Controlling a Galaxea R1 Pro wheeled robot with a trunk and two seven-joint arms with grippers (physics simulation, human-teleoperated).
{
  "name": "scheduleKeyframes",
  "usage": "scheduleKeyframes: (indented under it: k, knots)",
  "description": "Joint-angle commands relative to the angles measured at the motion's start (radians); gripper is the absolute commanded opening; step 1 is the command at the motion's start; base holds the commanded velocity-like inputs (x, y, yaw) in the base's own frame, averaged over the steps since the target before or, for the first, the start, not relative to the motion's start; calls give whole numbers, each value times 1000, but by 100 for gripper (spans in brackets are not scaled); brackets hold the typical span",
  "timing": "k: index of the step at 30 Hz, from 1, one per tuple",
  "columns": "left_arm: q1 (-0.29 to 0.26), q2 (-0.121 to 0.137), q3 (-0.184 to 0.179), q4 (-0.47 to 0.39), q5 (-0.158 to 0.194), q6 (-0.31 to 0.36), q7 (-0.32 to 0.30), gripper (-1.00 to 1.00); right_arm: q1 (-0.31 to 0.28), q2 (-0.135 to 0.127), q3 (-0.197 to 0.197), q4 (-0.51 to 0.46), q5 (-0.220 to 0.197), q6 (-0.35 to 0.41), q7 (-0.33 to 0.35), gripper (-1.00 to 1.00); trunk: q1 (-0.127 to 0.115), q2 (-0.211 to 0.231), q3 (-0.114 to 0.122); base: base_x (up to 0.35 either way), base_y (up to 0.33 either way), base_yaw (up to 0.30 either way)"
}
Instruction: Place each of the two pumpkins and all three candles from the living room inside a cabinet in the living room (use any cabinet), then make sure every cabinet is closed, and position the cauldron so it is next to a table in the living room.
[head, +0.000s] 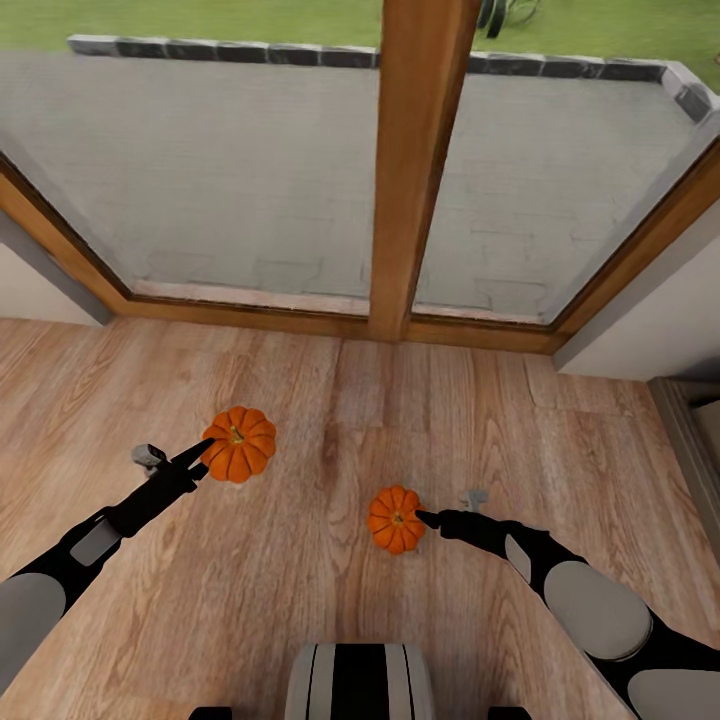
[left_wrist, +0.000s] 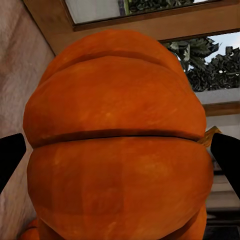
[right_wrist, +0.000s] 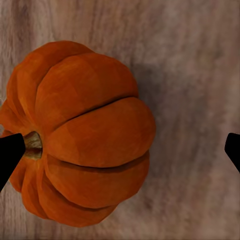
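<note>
Two small orange pumpkins are in view, one at the left gripper and one on the wooden floor (head: 330, 590), near a big window with a thick wooden post (head: 415, 170). The left pumpkin (head: 240, 443) is a bit farther away, and the right pumpkin (head: 396, 519) lies nearer the robot. They are well apart from each other.

The left gripper (head: 208, 447) is at the left pumpkin. Its black fingers (left_wrist: 11, 157) stand apart, one on each side of the pumpkin. It is hard to tell if they touch it.

The right gripper (head: 425, 517) points at the right pumpkin. Its fingers (right_wrist: 10, 155) are wide apart too. One tip is by the short brown stem (right_wrist: 33, 145), and the other is far off over bare floor, so this pumpkin is not between them properly.

Both pumpkins look round, smooth and bumpy with deep grooves. The floor has pale brown planks. The right pumpkin does not seem to be lifted so far, and it is hard to tell if the left one is.
</note>
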Motion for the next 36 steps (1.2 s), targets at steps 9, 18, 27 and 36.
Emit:
scheduleKeyframes:
  k: [9,18,27,36]
  knots:
    - [0,0,0,0,0,0,0,-100,0,1,3,0,0,0,0,100,0,0,0,0,0,72]
    - [0,0,0,0,0,0,0,-100,0,1,9,1,1,-3,-24,100,0,0,0,0,0,3]
    - [0,0,0,0,0,0,0,-100,0,4,19,7,23,-2,-61,100,0,0,0,0,0,0]
    - [0,0,0,-1,0,-1,0,-100,1,4,24,9,33,-2,-59,100,0,0,0,0,0,0]
